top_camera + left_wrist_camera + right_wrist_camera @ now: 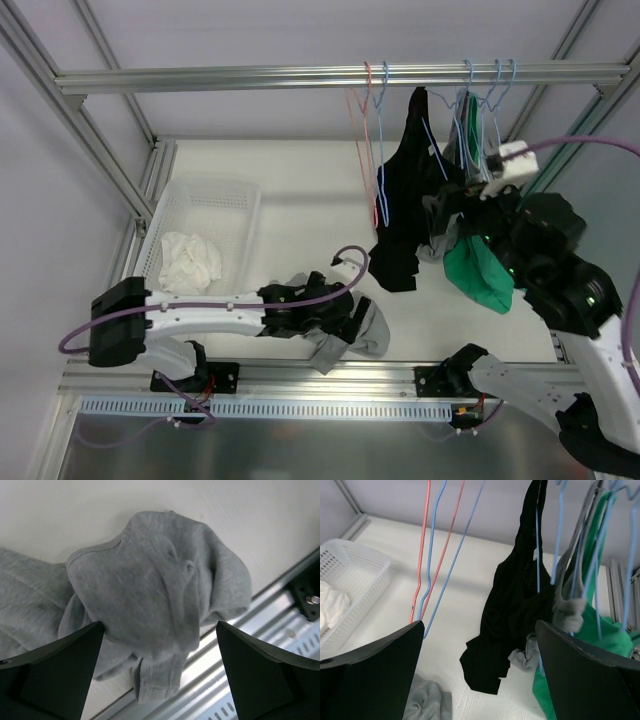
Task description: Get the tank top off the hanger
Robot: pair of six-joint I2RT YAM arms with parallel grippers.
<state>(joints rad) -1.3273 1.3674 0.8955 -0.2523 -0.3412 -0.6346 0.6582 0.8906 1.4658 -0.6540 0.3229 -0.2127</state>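
A black tank top [403, 215] [515, 605] hangs by one strap from a blue hanger [538, 545] on the rail [300, 77]. To its right, a grey garment [567, 610] and a green one [480, 275] [600, 630] hang on more blue hangers. My right gripper [479, 622] is raised and open, facing these clothes with nothing between its fingers. My left gripper [160, 625] is open just above a crumpled grey garment [350, 335] [150, 580] that lies on the table by the front rail.
Empty red and blue hangers [372, 160] [422, 555] hang left of the black top. A white basket [200, 195] [355, 565] at the left holds a white cloth [190, 262]. Aluminium frame posts stand at both sides.
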